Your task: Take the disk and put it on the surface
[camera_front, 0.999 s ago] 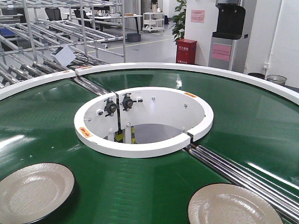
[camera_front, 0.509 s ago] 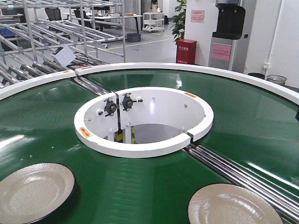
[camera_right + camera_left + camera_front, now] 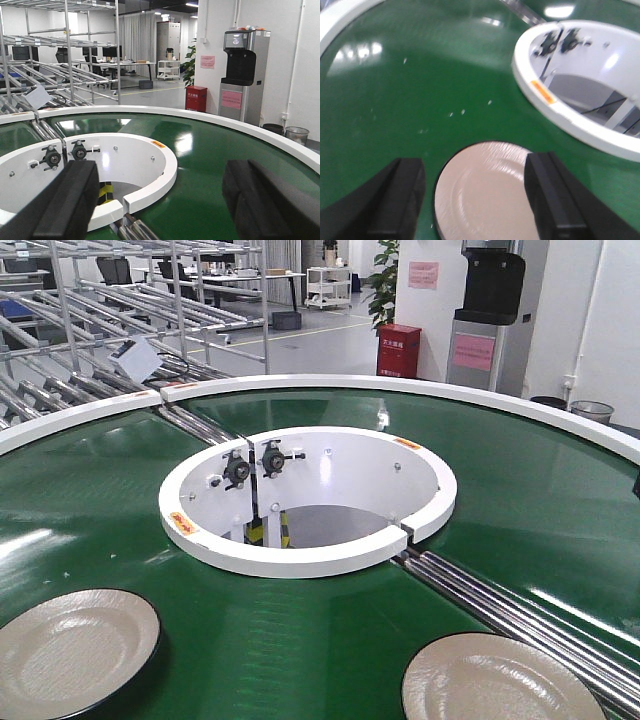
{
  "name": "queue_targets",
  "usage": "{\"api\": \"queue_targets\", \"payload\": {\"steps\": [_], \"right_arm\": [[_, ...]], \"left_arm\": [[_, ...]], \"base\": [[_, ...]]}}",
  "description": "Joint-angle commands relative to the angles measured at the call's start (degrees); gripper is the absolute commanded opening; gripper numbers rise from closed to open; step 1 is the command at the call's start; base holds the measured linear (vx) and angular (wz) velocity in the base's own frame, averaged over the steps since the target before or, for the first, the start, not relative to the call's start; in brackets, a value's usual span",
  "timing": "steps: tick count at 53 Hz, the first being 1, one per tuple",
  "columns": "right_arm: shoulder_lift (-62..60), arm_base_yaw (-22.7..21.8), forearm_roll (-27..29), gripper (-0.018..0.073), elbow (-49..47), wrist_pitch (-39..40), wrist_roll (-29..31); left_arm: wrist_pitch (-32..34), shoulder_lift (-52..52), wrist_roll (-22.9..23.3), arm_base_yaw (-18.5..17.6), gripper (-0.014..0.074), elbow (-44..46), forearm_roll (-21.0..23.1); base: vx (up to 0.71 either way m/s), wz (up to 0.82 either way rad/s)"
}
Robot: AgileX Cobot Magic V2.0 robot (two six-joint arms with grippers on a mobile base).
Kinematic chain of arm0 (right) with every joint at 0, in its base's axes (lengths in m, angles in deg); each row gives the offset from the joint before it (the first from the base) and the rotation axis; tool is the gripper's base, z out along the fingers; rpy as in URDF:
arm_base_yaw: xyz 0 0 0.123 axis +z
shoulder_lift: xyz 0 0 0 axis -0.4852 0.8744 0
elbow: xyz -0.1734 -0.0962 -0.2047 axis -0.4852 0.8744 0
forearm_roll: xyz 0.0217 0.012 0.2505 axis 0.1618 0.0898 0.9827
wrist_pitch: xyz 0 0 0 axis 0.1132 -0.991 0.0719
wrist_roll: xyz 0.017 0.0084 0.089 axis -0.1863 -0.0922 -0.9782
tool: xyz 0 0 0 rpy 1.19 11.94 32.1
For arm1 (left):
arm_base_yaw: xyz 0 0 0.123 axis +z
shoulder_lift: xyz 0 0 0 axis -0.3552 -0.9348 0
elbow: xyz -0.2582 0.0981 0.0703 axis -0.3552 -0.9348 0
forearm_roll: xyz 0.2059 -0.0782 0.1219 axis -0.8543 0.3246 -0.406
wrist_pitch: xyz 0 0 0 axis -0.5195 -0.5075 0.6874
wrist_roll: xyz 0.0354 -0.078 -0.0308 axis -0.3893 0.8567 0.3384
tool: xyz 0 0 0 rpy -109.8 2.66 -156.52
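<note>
Two cream disks with dark rims lie on the green conveyor belt (image 3: 300, 640): one disk (image 3: 70, 652) at the front left, the other disk (image 3: 500, 682) at the front right. In the left wrist view my left gripper (image 3: 477, 200) is open and hovers over a disk (image 3: 485, 195), its black fingers (image 3: 395, 200) standing either side of it and apart from it. My right gripper (image 3: 165, 200) is open over bare belt, holding nothing. The surface is in view.
A white inner ring (image 3: 310, 558) surrounds the conveyor's central hole. Steel rollers (image 3: 500, 605) cross the belt at the right. The white outer rim (image 3: 420, 388) curves round the back. Racks (image 3: 100, 320) stand beyond at the left, a red box (image 3: 398, 350) behind.
Both disks stay where they were. A thin dark sliver has appeared at the right edge of the front view.
</note>
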Motion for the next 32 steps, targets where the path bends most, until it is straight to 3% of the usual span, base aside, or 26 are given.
{"api": "queue_targets", "payload": {"steps": [1,6,10,15,16,17,24,27,32], "right_arm": [[-0.62,-0.17,-0.21,0.0577,-1.95,4.43,0.00],[-0.62,-0.17,-0.21,0.0577,-1.95,3.37,-0.32],[-0.62,-0.17,-0.21,0.0577,-1.95,2.31,-0.32],[-0.62,-0.17,-0.21,0.0577,-1.95,1.13,-0.32],[-0.62,-0.17,-0.21,0.0577,-1.95,1.00,-0.32],[-0.62,-0.17,-0.21,0.0577,-1.95,0.94,-0.32],[-0.62,-0.17,-0.21,0.0577,-1.95,0.88,-0.32],[-0.62,-0.17,-0.21,0.0577,-1.95,0.77,0.00],[-0.62,-0.17,-0.21,0.0577,-1.95,0.77,0.00]], "left_arm": [[1.56,-3.21,-0.67,1.74,0.0531,1.81,4.04],[1.18,-8.92,-3.64,3.31,0.0531,1.81,10.49],[0.84,-13.84,-8.42,4.36,0.0531,1.91,18.95],[-0.94,-20.44,-17.87,6.31,0.0531,1.91,34.19],[-1.36,-21.36,-19.40,6.58,0.0531,1.91,35.29],[-1.94,-22.67,-21.90,7.03,0.0531,1.91,39.61],[-7.17,-29.44,-36.77,9.85,0.0531,1.91,55.49],[-8.95,-31.11,-41.50,10.92,0.0531,1.91,58.80],[-9.86,-32.89,-44.30,12.40,0.0531,1.91,58.43]], "base": [[0.00,0.00],[0.00,0.00],[0.00,0.00],[0.00,0.00],[0.00,0.00],[0.00,0.00],[0.00,0.00],[0.00,0.00],[0.00,0.00]]}}
